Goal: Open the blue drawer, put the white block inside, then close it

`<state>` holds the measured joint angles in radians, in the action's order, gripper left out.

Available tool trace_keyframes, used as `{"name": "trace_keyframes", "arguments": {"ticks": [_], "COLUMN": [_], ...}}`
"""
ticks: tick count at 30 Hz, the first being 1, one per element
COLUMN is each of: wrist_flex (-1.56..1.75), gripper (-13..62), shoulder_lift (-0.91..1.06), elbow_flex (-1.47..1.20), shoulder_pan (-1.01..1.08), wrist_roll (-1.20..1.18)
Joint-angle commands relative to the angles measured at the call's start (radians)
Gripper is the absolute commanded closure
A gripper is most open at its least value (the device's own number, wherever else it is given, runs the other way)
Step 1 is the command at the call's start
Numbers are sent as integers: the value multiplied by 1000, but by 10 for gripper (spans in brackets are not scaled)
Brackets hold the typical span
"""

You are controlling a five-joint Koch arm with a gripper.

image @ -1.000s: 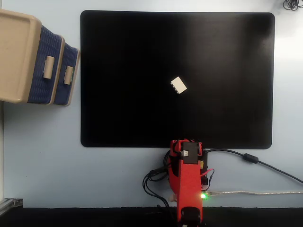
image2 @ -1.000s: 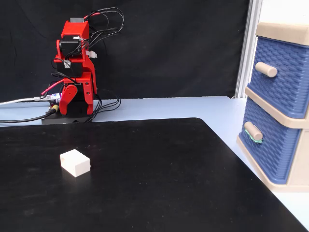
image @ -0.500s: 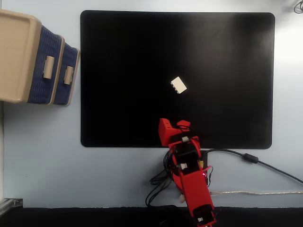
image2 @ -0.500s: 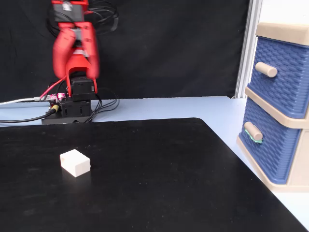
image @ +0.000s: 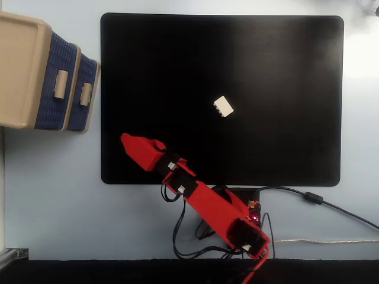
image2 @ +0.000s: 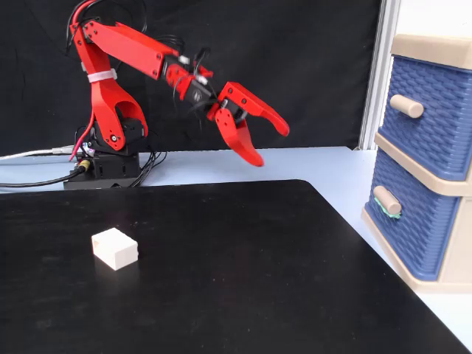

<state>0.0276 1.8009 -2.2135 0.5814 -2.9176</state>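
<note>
The white block lies on the black mat, about at the mat's middle in the top-down fixed view, with bare mat on every side. Its long axis runs diagonally there, from upper left to lower right. In the side-on fixed view the white block rests flat near the left edge, one long face turned toward the camera.

The blue drawer is the lower one in the beige cabinet, shut, its beige tab handle pointing out toward the mat. The cabinet stands on the pale surface just off the mat's left edge in the top-down view, well apart from the block. The upper drawer is shut too.

The red arm reaches from its base out toward the cabinet side, and the tool hangs in the air, released, jaws spread and grasping nothing. Only the side-on view shows this gap and the height above the mat; from above the tool reads as a single red wedge over the mat's lower left, between block and cabinet yet touching neither.

Cables trail from the base across the surface.
</note>
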Motion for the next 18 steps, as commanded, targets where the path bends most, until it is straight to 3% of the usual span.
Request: {"name": "trace_keyframes", "arguments": {"ticks": [1,6,18], "wrist_flex": [353,589,595], "gripper": [157,158,163], "shoulder_lift": [-120,-379,-739], "elbow_flex": [21,74,558], "shoulder_pan": [52,89,95], "wrist_roll": [-18,-55,-121]}}
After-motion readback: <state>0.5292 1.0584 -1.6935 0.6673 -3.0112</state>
